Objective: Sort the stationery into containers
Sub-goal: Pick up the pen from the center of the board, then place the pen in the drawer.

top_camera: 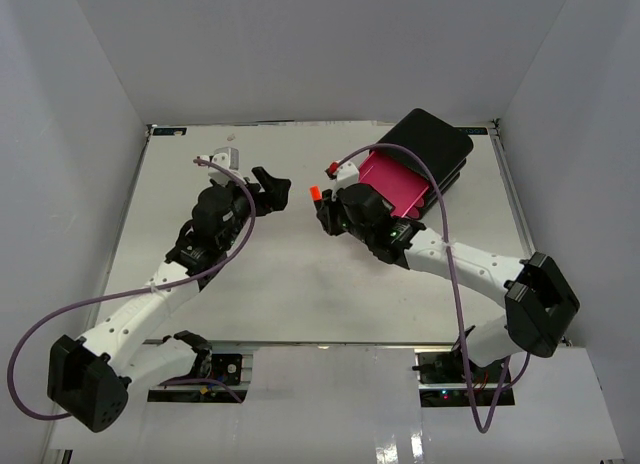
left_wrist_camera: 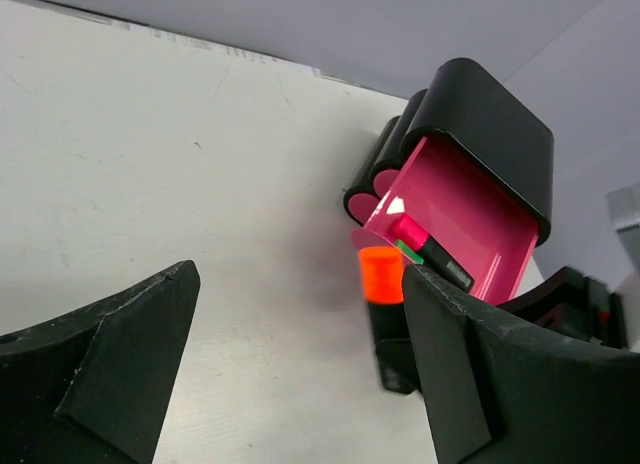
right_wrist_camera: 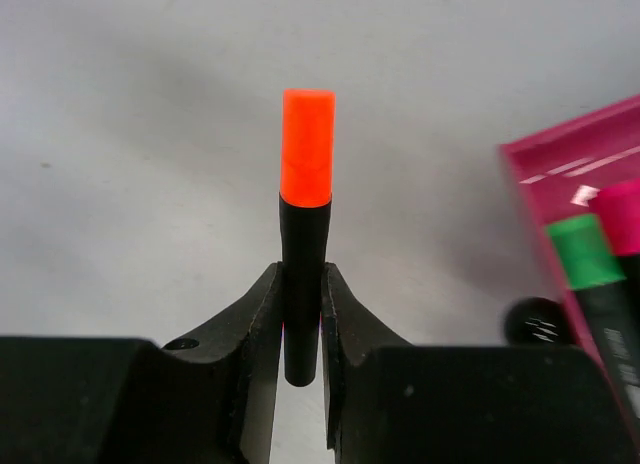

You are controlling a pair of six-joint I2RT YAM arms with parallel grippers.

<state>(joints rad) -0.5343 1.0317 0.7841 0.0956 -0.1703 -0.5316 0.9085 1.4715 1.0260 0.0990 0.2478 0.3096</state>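
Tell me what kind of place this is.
Probably a robot lab test cell: a white table boxed in by plain white walls, with a left arm and right arm bolted at its near edge.

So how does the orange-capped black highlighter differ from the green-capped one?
The orange-capped black highlighter is pinched by the right gripper; the green-capped highlighter lies loose in the open pink drawer. Caps differ: orange versus green. Both have black barrels.
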